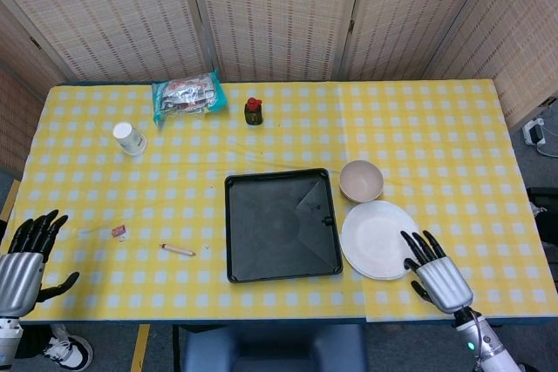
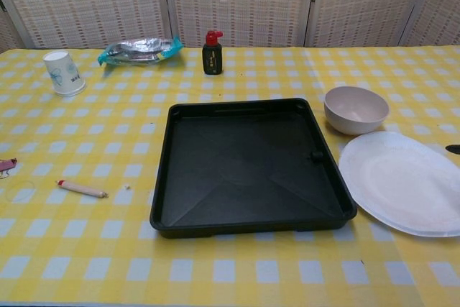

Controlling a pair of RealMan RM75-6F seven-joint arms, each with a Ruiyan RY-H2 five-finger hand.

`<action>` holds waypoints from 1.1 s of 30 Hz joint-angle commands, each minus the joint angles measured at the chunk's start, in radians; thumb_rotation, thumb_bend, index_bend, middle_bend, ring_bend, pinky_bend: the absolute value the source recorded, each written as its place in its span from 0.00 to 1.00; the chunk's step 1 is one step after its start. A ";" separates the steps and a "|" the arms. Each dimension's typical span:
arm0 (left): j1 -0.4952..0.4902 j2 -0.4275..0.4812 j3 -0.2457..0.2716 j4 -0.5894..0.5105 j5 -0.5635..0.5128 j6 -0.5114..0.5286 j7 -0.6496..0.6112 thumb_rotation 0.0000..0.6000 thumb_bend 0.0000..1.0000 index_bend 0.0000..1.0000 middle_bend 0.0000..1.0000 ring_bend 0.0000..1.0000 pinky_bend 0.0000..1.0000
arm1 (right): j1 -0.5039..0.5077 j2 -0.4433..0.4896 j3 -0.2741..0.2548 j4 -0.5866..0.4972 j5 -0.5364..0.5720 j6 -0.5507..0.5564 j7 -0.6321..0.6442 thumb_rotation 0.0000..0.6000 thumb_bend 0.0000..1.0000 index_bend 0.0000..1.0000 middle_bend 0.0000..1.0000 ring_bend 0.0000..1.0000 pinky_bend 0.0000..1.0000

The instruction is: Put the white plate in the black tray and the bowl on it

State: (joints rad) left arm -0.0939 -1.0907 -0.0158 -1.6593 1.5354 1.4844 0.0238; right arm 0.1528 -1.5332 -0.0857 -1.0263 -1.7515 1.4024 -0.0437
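The white plate (image 1: 380, 239) (image 2: 403, 182) lies flat on the yellow checked cloth, just right of the empty black tray (image 1: 282, 225) (image 2: 250, 166). A beige bowl (image 1: 361, 180) (image 2: 356, 109) stands behind the plate, off the tray's far right corner. My right hand (image 1: 433, 273) hovers open at the plate's near right edge, fingers spread and pointing toward it, holding nothing. One dark fingertip (image 2: 453, 149) enters the chest view at the right border. My left hand (image 1: 23, 259) is open at the table's near left corner, far from everything.
A small dark bottle with a red cap (image 1: 254, 111) and a foil snack bag (image 1: 187, 95) stand at the back. A paper cup (image 1: 129, 138) is at the left. A small stick (image 1: 177, 250) and a wrapper (image 1: 119, 232) lie left of the tray.
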 commanded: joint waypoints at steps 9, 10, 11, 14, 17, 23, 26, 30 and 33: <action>0.003 0.007 -0.008 -0.001 -0.004 0.013 -0.011 1.00 0.24 0.00 0.05 0.05 0.06 | 0.025 -0.019 -0.001 0.026 0.019 -0.024 0.017 1.00 0.34 0.47 0.00 0.00 0.00; 0.004 0.008 -0.008 -0.001 -0.003 0.014 -0.011 1.00 0.24 0.00 0.05 0.05 0.06 | 0.025 -0.018 -0.002 0.026 0.021 -0.024 0.017 1.00 0.34 0.47 0.00 0.00 0.00; 0.004 0.008 -0.008 -0.002 -0.002 0.014 -0.010 1.00 0.24 0.00 0.05 0.05 0.06 | 0.024 -0.017 -0.002 0.027 0.025 -0.024 0.017 1.00 0.34 0.47 0.00 0.00 0.00; 0.003 0.006 -0.007 -0.001 -0.002 0.010 -0.007 1.00 0.24 0.00 0.05 0.05 0.06 | 0.027 -0.021 -0.001 0.033 0.032 -0.031 0.021 1.00 0.34 0.47 0.00 0.00 0.00; 0.002 0.007 -0.006 -0.003 -0.003 0.007 -0.006 1.00 0.24 0.00 0.05 0.06 0.06 | 0.036 -0.035 0.001 0.053 0.036 -0.040 0.029 1.00 0.34 0.47 0.00 0.00 0.00; 0.012 0.015 -0.014 -0.009 -0.006 0.031 -0.012 1.00 0.24 0.00 0.05 0.06 0.06 | 0.056 -0.080 0.005 0.120 0.031 -0.036 0.072 1.00 0.34 0.49 0.00 0.00 0.00; 0.013 0.017 -0.014 -0.010 -0.005 0.033 -0.011 1.00 0.24 0.00 0.05 0.06 0.06 | 0.063 -0.100 0.006 0.145 0.027 -0.027 0.082 1.00 0.34 0.52 0.00 0.00 0.00; 0.013 0.016 -0.012 -0.011 0.007 0.036 -0.035 1.00 0.24 0.00 0.05 0.06 0.06 | 0.070 -0.119 0.007 0.169 0.021 -0.009 0.099 1.00 0.42 0.60 0.00 0.02 0.00; 0.015 0.017 -0.013 -0.005 0.011 0.043 -0.042 1.00 0.24 0.00 0.05 0.06 0.06 | 0.073 -0.129 0.009 0.183 0.021 0.002 0.112 1.00 0.46 0.66 0.03 0.04 0.00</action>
State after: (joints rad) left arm -0.0800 -1.0741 -0.0286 -1.6660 1.5453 1.5259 -0.0186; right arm 0.2240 -1.6573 -0.0778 -0.8492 -1.7300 1.4002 0.0650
